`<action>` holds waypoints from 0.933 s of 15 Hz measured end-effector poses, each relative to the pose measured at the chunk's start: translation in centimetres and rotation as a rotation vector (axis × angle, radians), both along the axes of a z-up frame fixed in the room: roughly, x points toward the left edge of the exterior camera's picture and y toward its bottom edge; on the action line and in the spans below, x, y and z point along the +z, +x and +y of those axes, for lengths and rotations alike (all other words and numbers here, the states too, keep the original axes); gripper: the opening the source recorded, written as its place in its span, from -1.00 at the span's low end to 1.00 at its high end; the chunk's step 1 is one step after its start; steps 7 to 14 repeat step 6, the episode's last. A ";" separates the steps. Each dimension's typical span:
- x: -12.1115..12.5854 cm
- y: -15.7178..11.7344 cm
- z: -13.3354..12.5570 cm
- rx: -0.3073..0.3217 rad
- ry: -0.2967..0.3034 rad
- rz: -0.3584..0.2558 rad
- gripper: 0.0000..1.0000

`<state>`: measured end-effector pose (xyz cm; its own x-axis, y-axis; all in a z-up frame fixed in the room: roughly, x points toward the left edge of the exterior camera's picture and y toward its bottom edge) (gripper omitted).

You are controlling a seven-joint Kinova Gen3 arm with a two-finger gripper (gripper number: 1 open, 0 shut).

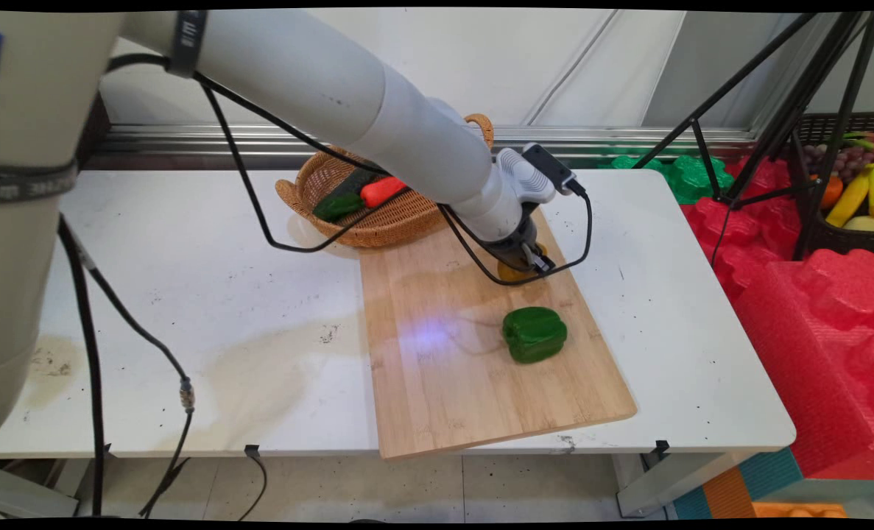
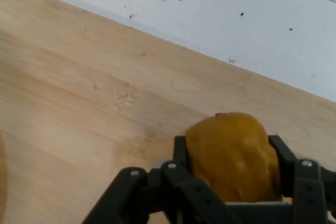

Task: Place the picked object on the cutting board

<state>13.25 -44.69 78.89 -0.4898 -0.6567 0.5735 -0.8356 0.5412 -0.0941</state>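
A pepper [image 1: 534, 334] lies on the board [image 1: 444, 383], the basket [image 1: 378, 221] behind it.

We see black two-finger gripper [image 2: 231, 153] rising from bottom edge, linkage spread across lower frame. Fingers [image 2: 180, 148] closed against both sides of rounded yellow-brown fruit-like object [image 2: 231, 153]; object sits between them, small nub at top. Beneath it, light bamboo cutting board [image 2: 84, 103] fills most of frame, grain running diagonally. Beyond board edge, white table surface [image 2: 236, 9] with scattered dark specks.
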 end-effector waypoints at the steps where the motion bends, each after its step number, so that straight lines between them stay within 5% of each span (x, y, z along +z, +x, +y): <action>1: -0.3 -0.1 -0.1 -0.002 0.001 -0.003 -1.00; 2: -0.4 -0.2 -0.1 -0.003 0.001 -0.005 -1.00; 3: -0.6 -0.4 -0.1 -0.006 0.002 -0.008 1.00; 14: -0.8 -0.6 0.0 -0.015 -0.002 -0.012 1.00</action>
